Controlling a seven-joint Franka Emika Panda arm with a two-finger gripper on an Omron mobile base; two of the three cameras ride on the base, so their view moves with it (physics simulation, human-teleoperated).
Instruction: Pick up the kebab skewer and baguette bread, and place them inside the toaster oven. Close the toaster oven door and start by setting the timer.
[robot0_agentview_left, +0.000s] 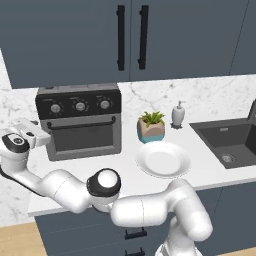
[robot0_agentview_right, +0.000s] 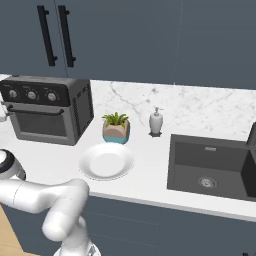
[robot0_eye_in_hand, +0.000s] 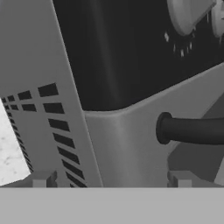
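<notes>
While the toaster oven door sits closed, the released pincer hovers beside the toaster oven's left corner

Arm rises from lower right of left base view, bends at dark elbow joint, forearm reaches left and up to wrist at far left. Gripper points right, roughly level. In hand view both finger tips poke up at bottom, well apart, jaws spread wide, nothing between them. Right base view: arm segments at lower left, joint at left edge.
</notes>
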